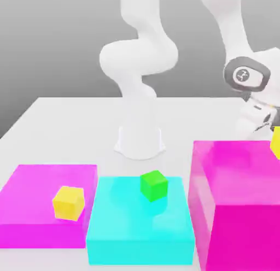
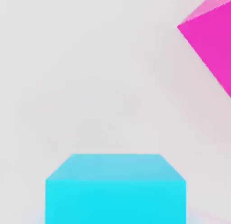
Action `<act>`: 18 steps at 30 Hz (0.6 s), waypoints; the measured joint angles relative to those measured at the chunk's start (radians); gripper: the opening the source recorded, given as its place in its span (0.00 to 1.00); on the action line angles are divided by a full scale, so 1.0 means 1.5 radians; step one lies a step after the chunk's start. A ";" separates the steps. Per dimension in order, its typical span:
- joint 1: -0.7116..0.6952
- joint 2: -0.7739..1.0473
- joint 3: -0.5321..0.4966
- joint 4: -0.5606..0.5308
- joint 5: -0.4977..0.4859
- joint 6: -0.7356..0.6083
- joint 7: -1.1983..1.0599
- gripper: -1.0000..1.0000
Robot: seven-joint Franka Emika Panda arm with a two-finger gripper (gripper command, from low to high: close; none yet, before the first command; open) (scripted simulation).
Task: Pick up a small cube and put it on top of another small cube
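Three coloured platforms sit on a pale grey table (image 1: 65,122) in front of a white robot arm (image 1: 139,73), whose round base stands near the middle of the table. On the exterior view's left lies a low magenta platform (image 1: 33,193), and a small yellow cube (image 1: 68,202) rests on its top near the edge that faces the cyan platform. Just beside it, in the middle, is a cyan platform (image 1: 139,226) of slightly greater height, with a small green cube (image 1: 153,186) sitting on its top towards the far edge. On the exterior view's right stands a much taller magenta block (image 1: 235,210). Another yellow cube (image 1: 275,142) is partly visible at the right edge of the exterior view, above the tall block's top; whether it rests on the block or is lifted off it cannot be told. The arm bends over to that side, and its gripper (image 1: 266,118) is behind the tall block with the fingers apart around a small cyan cube; whether they pinch the cube cannot be told. From the hand view, the small cyan cube (image 2: 115,191) and a corner of a magenta block (image 2: 212,42) appear against the pale table.
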 joint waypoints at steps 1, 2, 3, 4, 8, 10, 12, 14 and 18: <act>0.021 -0.004 -0.009 0.021 -0.011 -0.029 -0.026 0.00; 0.041 -0.008 -0.020 0.043 -0.021 -0.057 -0.051 0.00; 0.055 -0.013 -0.032 0.065 -0.031 -0.087 -0.076 0.00; 0.052 -0.018 -0.046 0.088 -0.040 -0.116 -0.100 0.00; 0.009 -0.044 -0.066 0.181 -0.063 -0.230 -0.193 0.00; -0.003 -0.061 -0.074 0.229 -0.065 -0.284 -0.235 0.00; -0.023 -0.083 -0.095 0.258 -0.031 -0.304 -0.241 0.00; -0.044 -0.106 -0.121 0.277 0.019 -0.305 -0.228 0.00; -0.072 -0.141 -0.170 0.293 0.123 -0.292 -0.188 0.00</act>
